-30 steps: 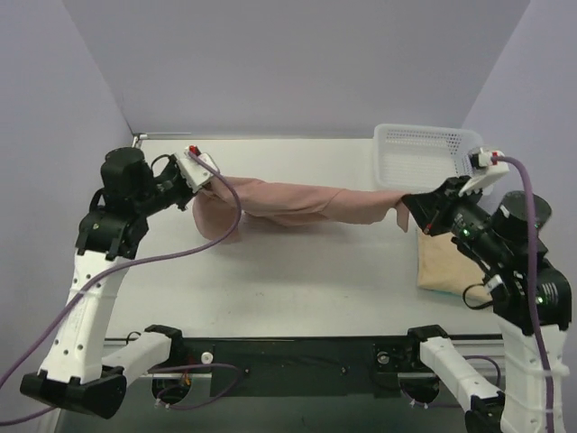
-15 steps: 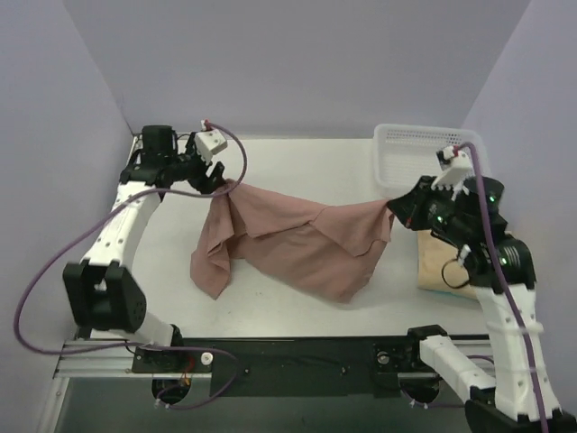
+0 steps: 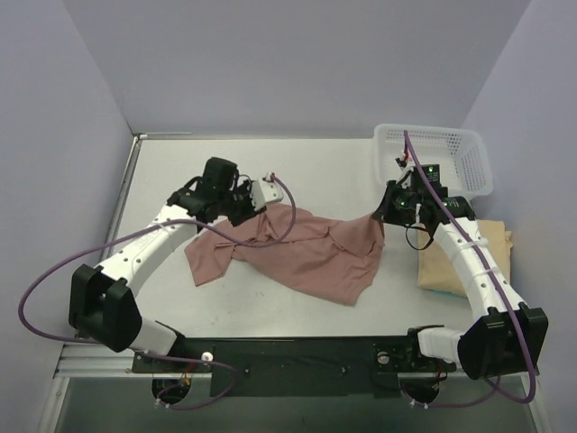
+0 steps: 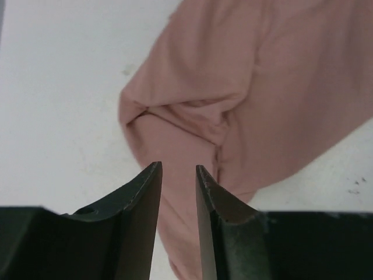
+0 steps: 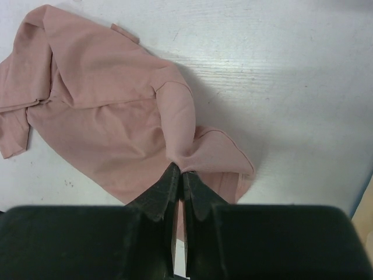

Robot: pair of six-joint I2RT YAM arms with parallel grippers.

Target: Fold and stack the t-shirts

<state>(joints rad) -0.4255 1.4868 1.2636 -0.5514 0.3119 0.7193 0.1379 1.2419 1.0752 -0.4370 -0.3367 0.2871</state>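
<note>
The dusty pink-brown t-shirt (image 3: 297, 248) lies rumpled across the middle of the table; it also shows in the left wrist view (image 4: 245, 87) and in the right wrist view (image 5: 111, 111). My right gripper (image 3: 386, 209) is shut on the shirt's right corner (image 5: 195, 153) and holds it slightly raised. My left gripper (image 3: 242, 209) is open and empty just above the shirt's left part, with cloth showing between the jaws in its wrist view (image 4: 178, 175). The pale tan-yellow t-shirt (image 3: 464, 257) lies folded at the right edge, partly under the right arm.
A white mesh basket (image 3: 433, 161) stands at the back right, right behind my right gripper. The table (image 3: 270, 167) ends in walls at the back and on both sides. A purple cable (image 3: 54, 271) loops off the left arm.
My left gripper has let go of the shirt and moved right and nearer. The shirt has dropped from stretched in the air to lying on the table. My right gripper moved lower with its corner.
</note>
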